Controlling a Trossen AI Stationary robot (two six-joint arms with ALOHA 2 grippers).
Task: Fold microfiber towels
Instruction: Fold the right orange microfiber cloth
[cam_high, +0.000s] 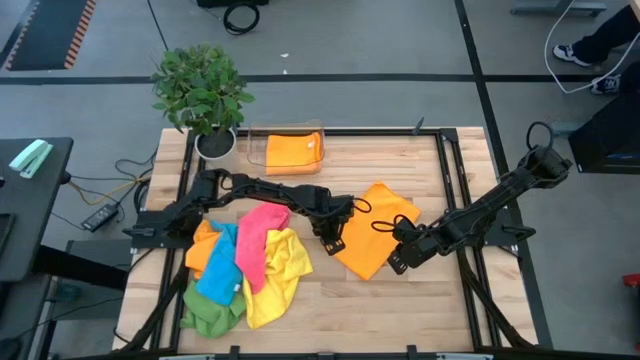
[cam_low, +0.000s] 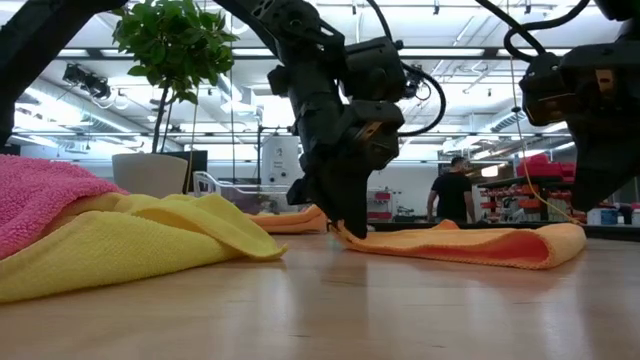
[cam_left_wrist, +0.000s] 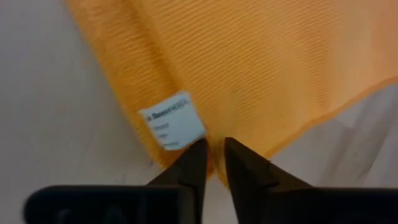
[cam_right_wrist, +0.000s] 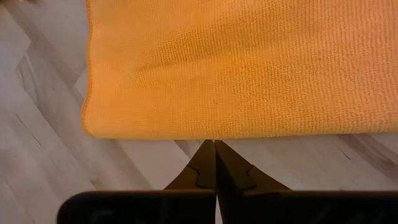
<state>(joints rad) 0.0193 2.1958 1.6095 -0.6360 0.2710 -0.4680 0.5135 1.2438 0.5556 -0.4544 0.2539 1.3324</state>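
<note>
1. A light wooden table (cam_high: 400, 300) fills the middle of the overhead view, with two dark robot arms reaching in from its left and right sides.
2. A bright orange microfiber towel (cam_high: 378, 240) lies near the centre of the table, folded over on itself, with its corners pointing like a diamond.
3. The left gripper (cam_high: 331, 243) sits low at the left edge of this orange towel. Its two dark fingers (cam_left_wrist: 239, 171) stand only narrowly apart, pinching the towel's edge just beside a small white label (cam_left_wrist: 172, 119).
4. The right gripper (cam_high: 397, 262) sits at the towel's right side, close to the table. Its fingers are pressed fully together, with their tips right at the folded edge of the orange cloth; whether any cloth is caught between them cannot be told.
5. In the level view, the orange towel shows as a flat doubled strip with a rounded fold at its right end.
6. To the left lies a loose heap of unfolded towels: a pink one (cam_high: 258, 242) over a yellow one (cam_high: 275, 280), a blue one (cam_high: 222, 265), a green one (cam_high: 210, 312) and another orange one.
7. At the table's far edge, a clear plastic tray (cam_high: 287, 150) holds a folded orange towel (cam_high: 290, 152).
8. A potted green plant (cam_high: 202, 92) stands at the far left corner.
</note>
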